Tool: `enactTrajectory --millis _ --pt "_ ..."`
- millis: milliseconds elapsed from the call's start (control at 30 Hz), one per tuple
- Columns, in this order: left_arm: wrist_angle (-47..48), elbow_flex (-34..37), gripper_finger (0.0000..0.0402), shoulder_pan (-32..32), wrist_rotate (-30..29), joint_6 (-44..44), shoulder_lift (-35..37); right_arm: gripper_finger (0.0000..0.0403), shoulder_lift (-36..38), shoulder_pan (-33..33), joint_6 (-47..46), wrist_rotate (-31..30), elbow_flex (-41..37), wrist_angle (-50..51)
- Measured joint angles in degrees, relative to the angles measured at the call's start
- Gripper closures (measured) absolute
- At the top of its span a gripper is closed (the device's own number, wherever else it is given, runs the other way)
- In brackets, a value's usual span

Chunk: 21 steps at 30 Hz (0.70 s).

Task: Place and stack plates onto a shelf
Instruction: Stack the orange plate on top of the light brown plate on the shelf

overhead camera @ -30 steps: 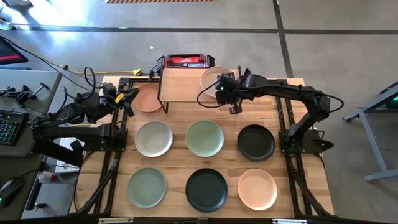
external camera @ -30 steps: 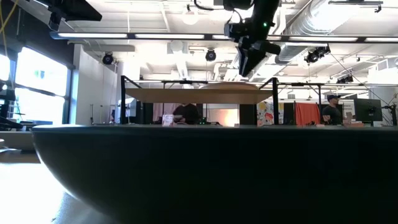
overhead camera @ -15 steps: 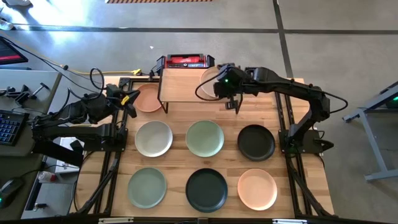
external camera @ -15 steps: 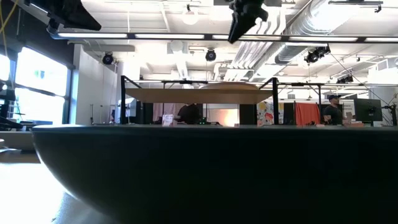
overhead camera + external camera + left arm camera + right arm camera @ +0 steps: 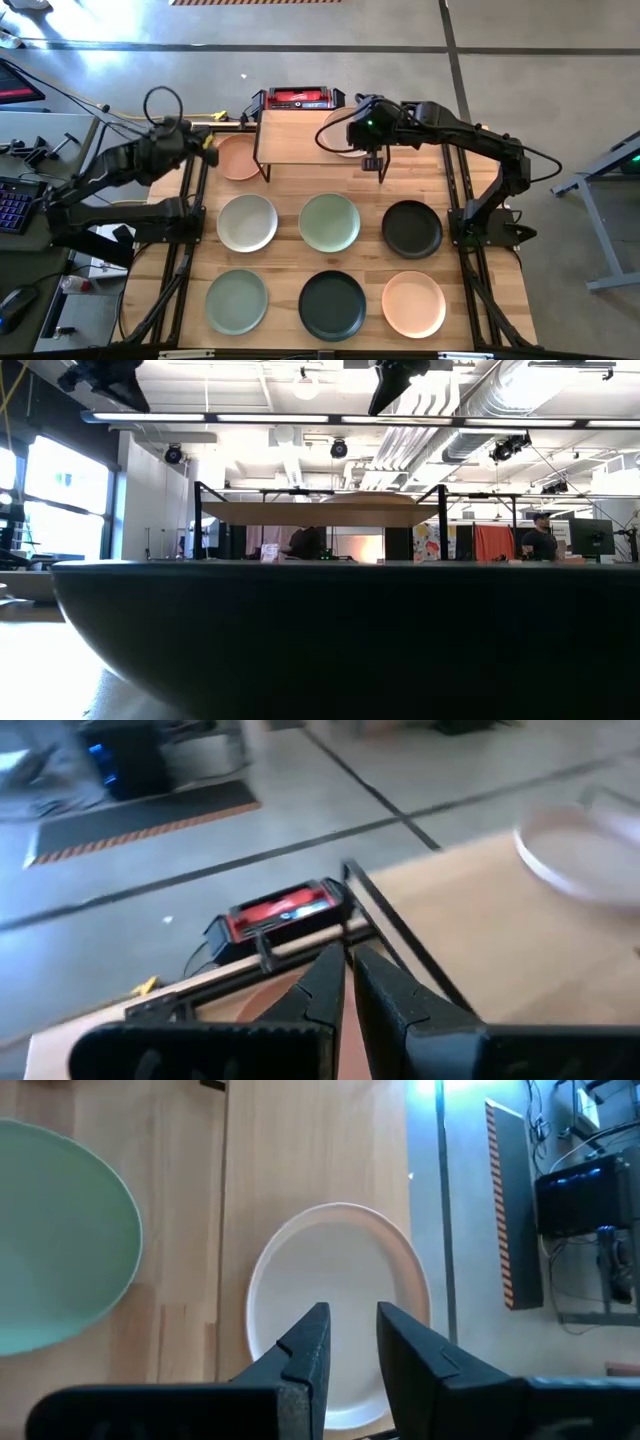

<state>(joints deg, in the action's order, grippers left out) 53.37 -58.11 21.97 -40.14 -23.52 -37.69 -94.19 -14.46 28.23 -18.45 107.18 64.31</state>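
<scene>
Right gripper (image 5: 350, 1342): two dark fingers (image 5: 305, 1350) with a narrow gap between them, holding nothing, poised above a round, shallow, matte white plate (image 5: 335, 1270). The plate lies on a light-wood board (image 5: 300, 1150). Partly in frame to one side, a round, matte sage-green plate (image 5: 55, 1240) on light wood. Beyond the board's edge: grey floor (image 5: 460, 1230), an orange-and-black striped strip (image 5: 500, 1200) and dark equipment with cables (image 5: 585, 1200).

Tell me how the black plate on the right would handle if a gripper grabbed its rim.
The black plate looks rigid, so it should lift without flexing. Its matte finish probably grips fairly well. Being round and shallow, it may tilt when held by one edge.
</scene>
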Motion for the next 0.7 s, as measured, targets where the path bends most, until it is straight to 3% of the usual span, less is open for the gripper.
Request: enactTrajectory --millis 233,500,700 --pt "-0.1 -6.2 0.0385 11.6 3.3 -1.4 -8.0 0.0336 0.0 0.0 -3.3 0.7 0.0 0.2" --pt "0.0 -7.9 0.0385 25.6 14.6 8.9 -18.7 0.0336 0.0 0.1 -7.1 2.7 0.0 0.7" --pt "0.3 -9.1 0.0385 26.6 13.2 6.2 -21.9 0.0336 0.0 1.2 -8.9 2.9 0.0 2.7"
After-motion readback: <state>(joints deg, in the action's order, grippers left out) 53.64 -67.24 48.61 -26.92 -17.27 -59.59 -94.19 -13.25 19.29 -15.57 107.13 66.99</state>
